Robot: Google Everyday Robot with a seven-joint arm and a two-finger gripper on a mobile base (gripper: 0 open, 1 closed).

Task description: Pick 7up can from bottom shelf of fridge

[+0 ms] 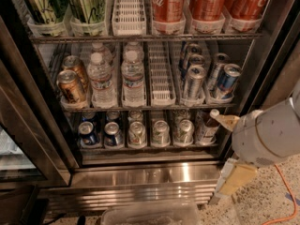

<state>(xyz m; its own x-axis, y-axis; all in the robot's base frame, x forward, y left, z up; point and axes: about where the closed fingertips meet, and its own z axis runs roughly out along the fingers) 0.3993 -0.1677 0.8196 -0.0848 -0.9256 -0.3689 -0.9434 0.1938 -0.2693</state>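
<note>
The fridge stands open in front of me, with wire shelves of drinks. On the bottom shelf three pale green-silver 7up cans stand side by side in the middle lanes. Two dark blue cans are to their left and a dark bottle is to their right. My gripper is at the right end of the bottom shelf, just right of the bottle's cap, on the bulky grey arm. It is well right of the 7up cans and holds nothing that I can see.
The middle rack holds water bottles, brown cans and slim silver-blue cans. The top rack holds red cola cans and green cans. The dark door frame is beside the arm. The stainless base is below, with an orange cable on the floor.
</note>
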